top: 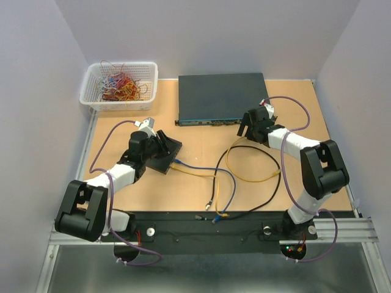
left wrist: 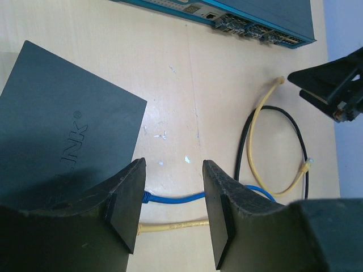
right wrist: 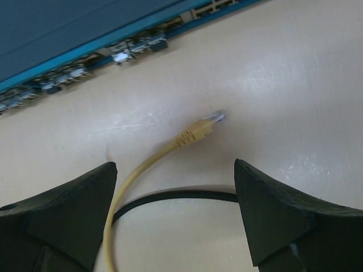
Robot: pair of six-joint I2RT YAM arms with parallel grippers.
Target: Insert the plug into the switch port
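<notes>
- Pickup step: right gripper (right wrist: 176, 165), wide open and empty, hovers over the yellow cable plug (right wrist: 201, 127).
- By the flat black box (left wrist: 57, 124), left gripper (left wrist: 173, 164) parted, empty.
- Next: descend, pinch plug.

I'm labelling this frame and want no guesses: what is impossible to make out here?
- Small black box sockets: left wrist view, hidden behind the left pincer; overhead, too small.
- Blue cable plug seating: covered by the same pincer's finger.
- Rack switch ports: right wrist view, blurred, cut off at the edge.
</notes>
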